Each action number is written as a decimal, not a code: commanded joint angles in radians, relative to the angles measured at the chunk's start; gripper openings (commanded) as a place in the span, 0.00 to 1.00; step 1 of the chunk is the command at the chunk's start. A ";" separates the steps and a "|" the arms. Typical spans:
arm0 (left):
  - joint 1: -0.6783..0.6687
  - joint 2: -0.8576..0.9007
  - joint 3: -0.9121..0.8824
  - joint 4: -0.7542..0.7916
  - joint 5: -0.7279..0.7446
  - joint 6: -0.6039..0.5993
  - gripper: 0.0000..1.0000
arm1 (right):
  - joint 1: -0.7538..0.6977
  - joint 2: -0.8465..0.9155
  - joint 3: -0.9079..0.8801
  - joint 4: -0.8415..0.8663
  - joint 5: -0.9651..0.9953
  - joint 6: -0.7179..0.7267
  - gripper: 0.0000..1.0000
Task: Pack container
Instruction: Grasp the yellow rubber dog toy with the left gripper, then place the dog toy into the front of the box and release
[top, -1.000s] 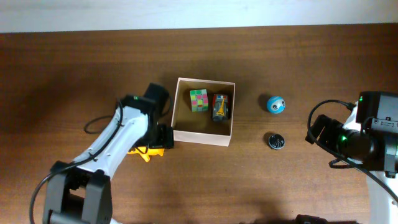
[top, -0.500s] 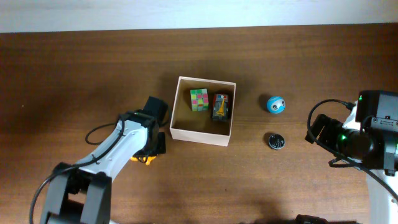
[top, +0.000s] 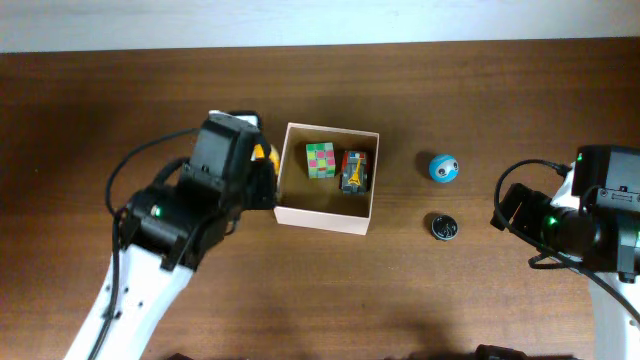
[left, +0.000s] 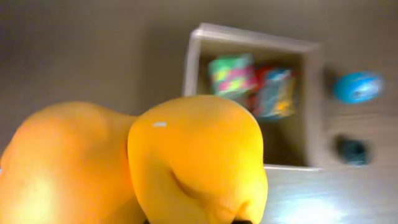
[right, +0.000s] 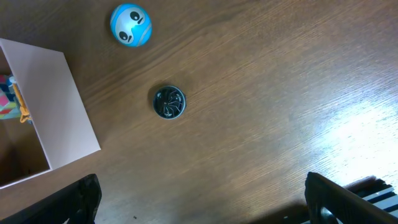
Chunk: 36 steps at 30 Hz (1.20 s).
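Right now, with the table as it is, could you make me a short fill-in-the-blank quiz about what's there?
1. The container holds ___ toys: a colourful cube and a toy car.
2. The ball near the dark disc is ___ in colour.
3. The yellow toy fills the view of the ___ wrist camera.
4. The dark disc lies ___ the container.

Missing words: two; blue; left; outside.
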 joint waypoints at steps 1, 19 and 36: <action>-0.054 0.055 -0.008 0.054 0.008 -0.002 0.06 | -0.008 0.002 0.013 0.000 0.001 -0.002 0.99; -0.159 0.501 -0.008 0.212 0.146 -0.018 0.36 | -0.008 0.002 0.013 -0.011 0.001 -0.002 0.99; -0.150 0.473 0.320 -0.121 0.050 -0.032 0.99 | -0.008 0.002 0.013 -0.010 0.002 -0.002 0.99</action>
